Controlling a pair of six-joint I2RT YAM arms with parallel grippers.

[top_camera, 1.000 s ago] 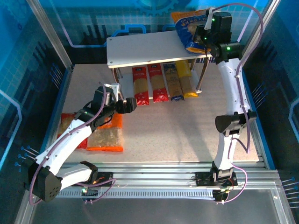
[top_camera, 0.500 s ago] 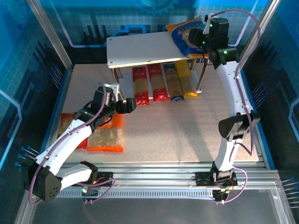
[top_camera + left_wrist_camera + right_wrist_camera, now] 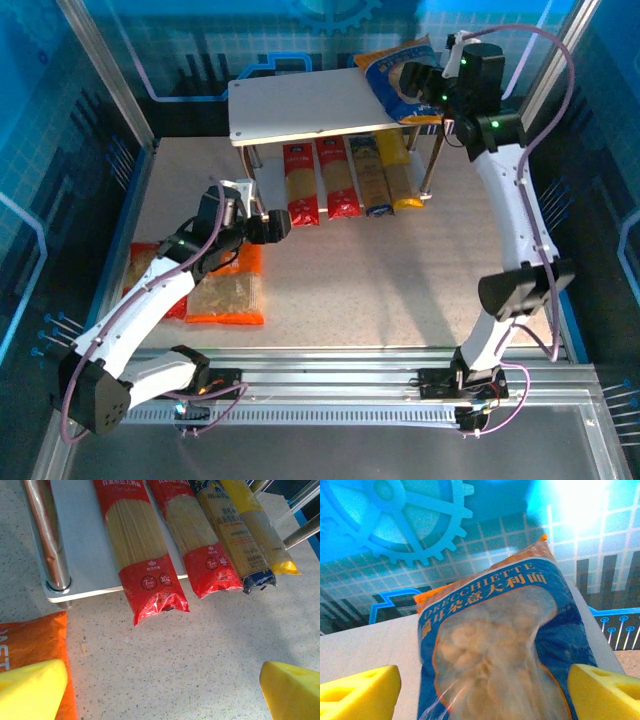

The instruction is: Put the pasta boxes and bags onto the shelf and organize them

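The blue bag (image 3: pixel 388 80) of short pasta lies on the right end of the shelf's top board (image 3: pixel 300 105), its orange top edge past the far side. My right gripper (image 3: pixel 416 79) is open, one yellow finger at each side of the blue bag (image 3: pixel 495 645) without gripping it. Two red, one dark blue and one yellow pasta box (image 3: pixel 299 183) (image 3: pixel 339 177) (image 3: pixel 370 177) (image 3: pixel 400 170) lie side by side on the lower board (image 3: pixel 85 555). My left gripper (image 3: pixel 283 226) hangs open over bare table in front of the red pack (image 3: pixel 142 550).
An orange bag (image 3: pixel 230 295) and a red bag (image 3: pixel 145 270) lie on the table at the left, under my left arm. The orange bag (image 3: pixel 30 640) edges my left finger. The shelf's metal legs (image 3: pixel 432 165) stand at its left and right ends. Blue walls enclose the table.
My right gripper has opened and let go of the blue bag, which now rests on the top board. The right arm has shifted slightly right. The left arm stayed still.
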